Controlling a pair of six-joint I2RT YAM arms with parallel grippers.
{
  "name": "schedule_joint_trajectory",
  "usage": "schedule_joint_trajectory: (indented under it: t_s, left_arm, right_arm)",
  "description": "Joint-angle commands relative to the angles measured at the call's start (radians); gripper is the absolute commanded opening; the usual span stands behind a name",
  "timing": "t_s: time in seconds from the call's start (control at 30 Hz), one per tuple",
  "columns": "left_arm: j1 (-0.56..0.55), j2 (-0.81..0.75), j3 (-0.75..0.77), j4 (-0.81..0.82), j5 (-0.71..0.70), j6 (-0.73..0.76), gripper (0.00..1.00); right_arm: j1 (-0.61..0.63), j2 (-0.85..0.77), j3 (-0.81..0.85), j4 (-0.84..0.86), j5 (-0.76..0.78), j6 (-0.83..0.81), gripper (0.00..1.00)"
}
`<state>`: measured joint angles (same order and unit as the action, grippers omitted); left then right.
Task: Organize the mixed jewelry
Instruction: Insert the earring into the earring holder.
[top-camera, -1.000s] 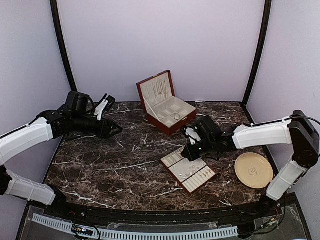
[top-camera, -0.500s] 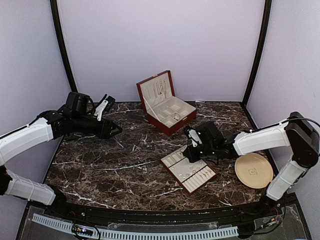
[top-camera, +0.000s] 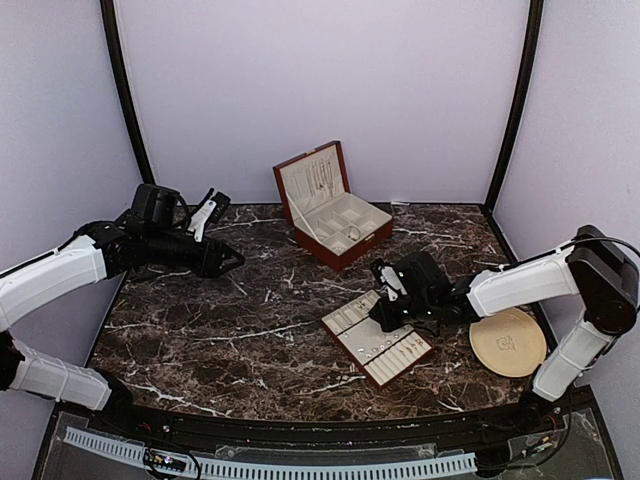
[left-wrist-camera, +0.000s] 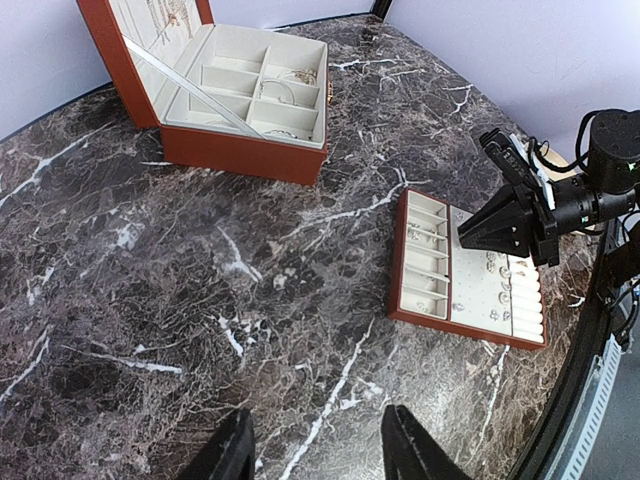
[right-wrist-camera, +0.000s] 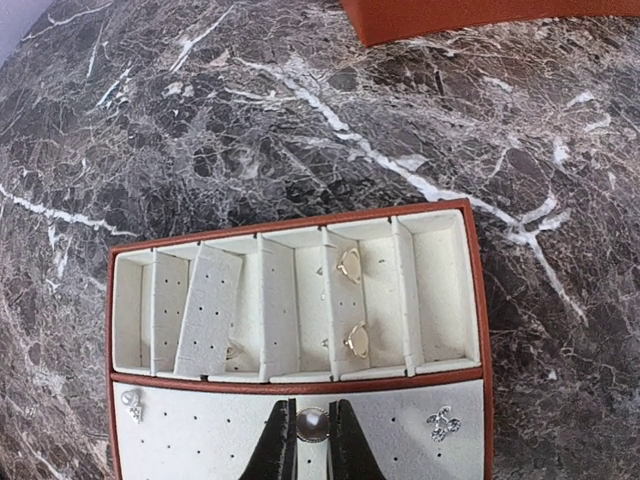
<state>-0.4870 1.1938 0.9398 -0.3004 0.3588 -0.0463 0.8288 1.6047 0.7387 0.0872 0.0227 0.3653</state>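
Red-brown wood tray (right-wrist-camera: 486, 330), cream lining, flat on dark marble bench (top-camera: 230, 340). Low over tray's dotted pad, right gripper (right-wrist-camera: 311, 432) clenched on round silvery stud (right-wrist-camera: 311, 424). Same pad: small silver stud (right-wrist-camera: 133, 402) at left, cluster earring (right-wrist-camera: 442, 424) at right. Slotted half: two gold earrings (right-wrist-camera: 349, 264) in one slot, apart. Above bench, well left of tray, left gripper (left-wrist-camera: 318, 452) released, nothing between fingers. Behind tray, open jewelry box (top-camera: 335, 215); thin chains (top-camera: 320, 180) hung in lid, bracelet (left-wrist-camera: 281, 90) in a compartment. Right of tray, beige plate (top-camera: 527, 352); centre mark too small to read.
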Motion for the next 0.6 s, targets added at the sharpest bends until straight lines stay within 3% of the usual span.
schedule_joint_trajectory:
  t_s: [0.0, 0.57]
  left_arm:
    - [0.005, -0.023, -0.013, 0.021, 0.006, -0.002, 0.45]
    - [0.004, -0.024, -0.013, 0.021, 0.010, -0.002, 0.45]
  right_arm:
    - [0.000, 0.013, -0.006, 0.060, 0.001, 0.009, 0.07]
    - [0.000, 0.032, -0.027, 0.075, -0.004, 0.014, 0.07]
